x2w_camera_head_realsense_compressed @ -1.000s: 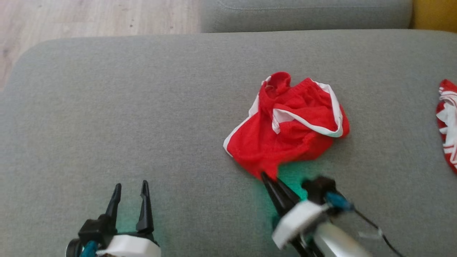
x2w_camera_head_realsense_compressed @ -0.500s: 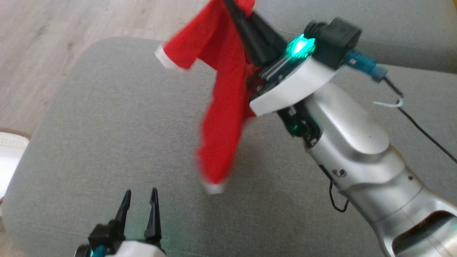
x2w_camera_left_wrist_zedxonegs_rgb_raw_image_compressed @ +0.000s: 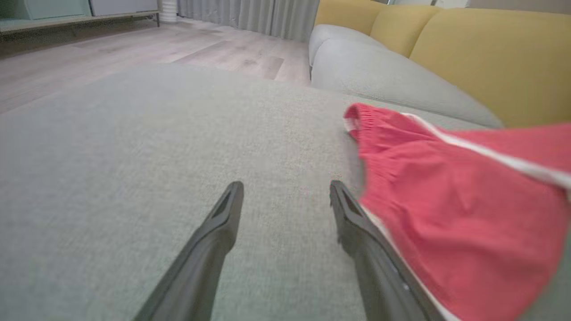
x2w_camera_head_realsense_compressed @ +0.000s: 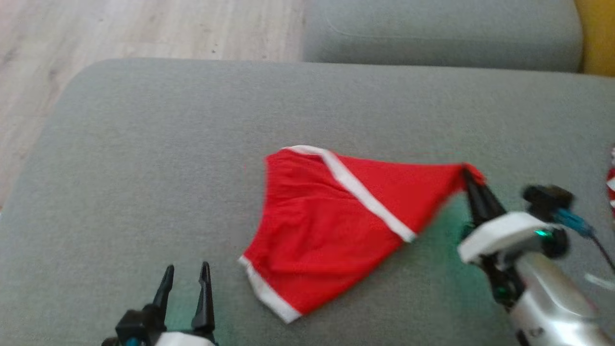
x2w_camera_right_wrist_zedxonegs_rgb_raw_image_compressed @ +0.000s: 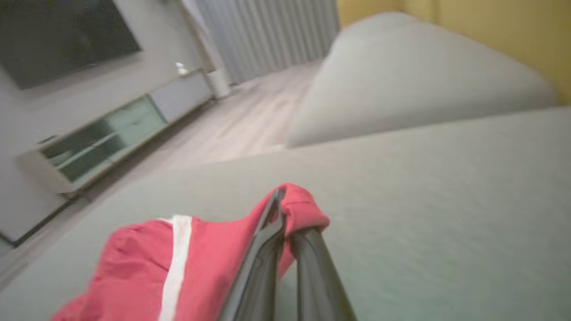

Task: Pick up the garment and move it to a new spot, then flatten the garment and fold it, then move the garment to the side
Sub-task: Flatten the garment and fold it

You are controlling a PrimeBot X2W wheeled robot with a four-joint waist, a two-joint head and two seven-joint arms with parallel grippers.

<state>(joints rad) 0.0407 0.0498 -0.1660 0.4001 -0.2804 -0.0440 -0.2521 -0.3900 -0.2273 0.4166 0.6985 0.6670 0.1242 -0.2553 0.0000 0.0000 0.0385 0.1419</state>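
Right hand [x2w_camera_head_realsense_compressed: 467,172] clenched on one corner of the red shorts [x2w_camera_head_realsense_compressed: 331,226], on the grey sofa cushion [x2w_camera_head_realsense_compressed: 144,168].
The shorts lie spread mid-frame in the head view, their white trim showing. The gripped corner stretches out to the right of the frame. At the lower left, the left hand [x2w_camera_head_realsense_compressed: 187,267] has its fingers parted and empty, near the shorts' lower hem. Another red-and-white garment [x2w_camera_head_realsense_compressed: 611,187] peeks in at the right edge.

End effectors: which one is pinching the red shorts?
The right end effector, shut on a corner of the red shorts; the left end effector is open and empty.
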